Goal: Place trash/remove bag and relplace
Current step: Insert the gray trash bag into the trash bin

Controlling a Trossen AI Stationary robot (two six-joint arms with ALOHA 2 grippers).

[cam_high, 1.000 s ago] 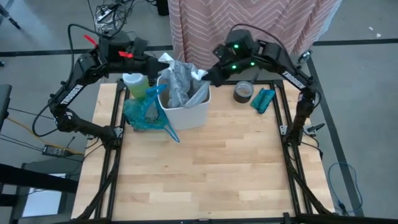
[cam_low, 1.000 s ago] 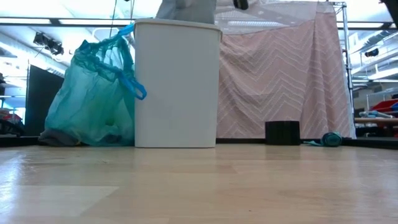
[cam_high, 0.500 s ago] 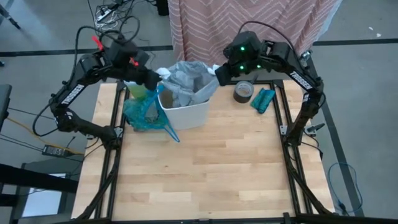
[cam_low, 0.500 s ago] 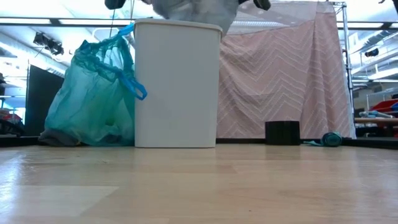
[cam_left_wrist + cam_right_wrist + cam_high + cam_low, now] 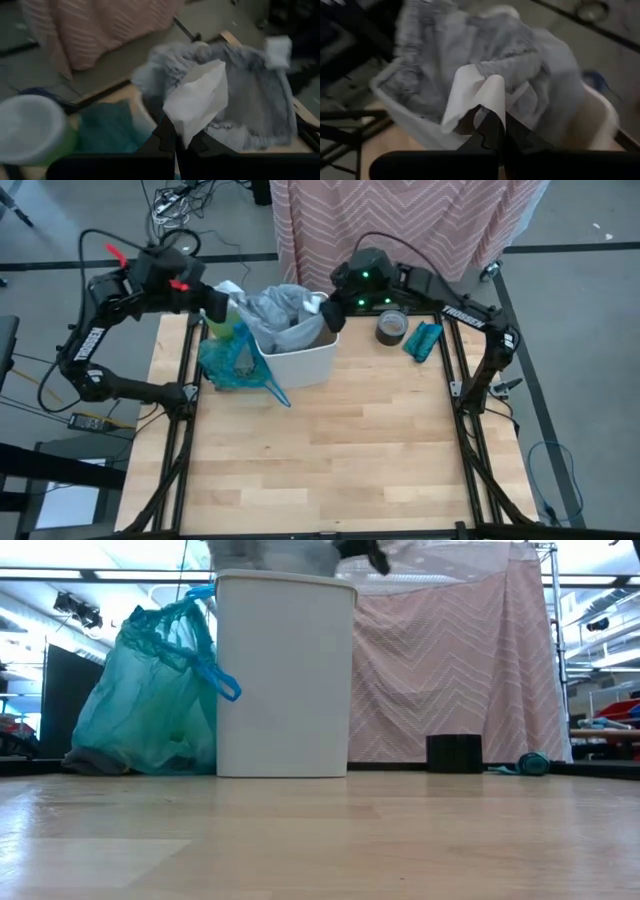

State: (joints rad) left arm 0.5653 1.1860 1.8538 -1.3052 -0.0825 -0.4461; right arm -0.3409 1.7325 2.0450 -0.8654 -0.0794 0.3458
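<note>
Now fitting pale grey plastic liner (image 5: pixel 283 318) over small white bin (image 5: pixel 300 362); left gripper (image 5: pixel 176 139) and right gripper (image 5: pixel 492 131) each clamped on its edge. Next: stretch edges outward over rim, likely.

Pink chevron curtain (image 5: pixel 450 670) behind wooden table (image 5: pixel 330 450), grey floor (image 5: pixel 590 330).

Two dark jointed arms w/ black cables; red tags on left, green LEDs on right.

The white bin (image 5: pixel 300 360) and teal bag (image 5: pixel 228 362) crowd the table's (image 5: pixel 330 450) far edge; its near half lies open.
</note>
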